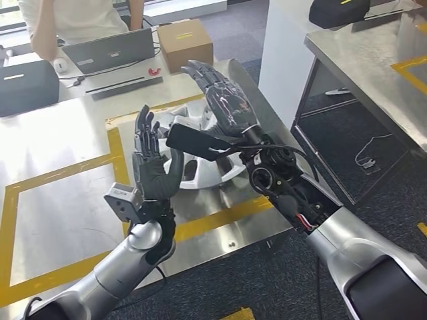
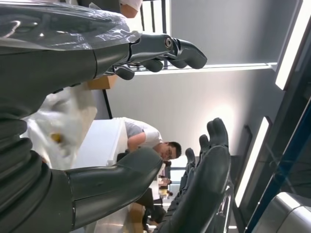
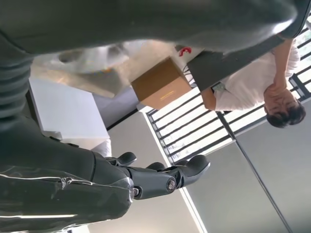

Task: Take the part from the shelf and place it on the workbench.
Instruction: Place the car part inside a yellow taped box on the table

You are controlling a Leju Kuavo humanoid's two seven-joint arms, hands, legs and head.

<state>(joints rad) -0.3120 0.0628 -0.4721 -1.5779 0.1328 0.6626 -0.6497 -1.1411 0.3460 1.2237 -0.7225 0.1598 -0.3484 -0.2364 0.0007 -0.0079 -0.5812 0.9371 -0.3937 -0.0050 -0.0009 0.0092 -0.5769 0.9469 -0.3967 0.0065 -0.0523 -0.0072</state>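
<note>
The part (image 1: 211, 150), a pale silver-grey cast piece with curved openings like a wheel rim, lay flat on the steel desk (image 1: 60, 193), inside the yellow tape outline and near the desk's front right corner. Both hands were raised above it with palms turned toward each other, and neither touched it. The left hand (image 1: 151, 163) stood upright at the part's left edge, its fingers (image 1: 146, 130) spread and pointing up, holding nothing; in the left wrist view the same hand (image 2: 110, 179) showed its thumb and fingers well apart with empty space between them. The right hand (image 1: 227, 100) hung over the far right side of the part, tilted, its fingers (image 1: 201, 72) stretched out toward the back of the desk and also empty; the right wrist view showed this hand (image 3: 121, 184) with straight, parted fingers closed on nothing. So the part sat between and below the two hands, a little nearer the left one, which was lower and almost level with its rim. Its broad face lay parallel to the desk top, with no clear long axis to be made out. Judged from this, the part already rested on the desk and the hands stood clear of it, so the placing looked done. Farther back stood a laptop (image 1: 113, 50), a cardboard box (image 1: 185, 41), and a person in a white shirt (image 1: 71, 20).
</note>
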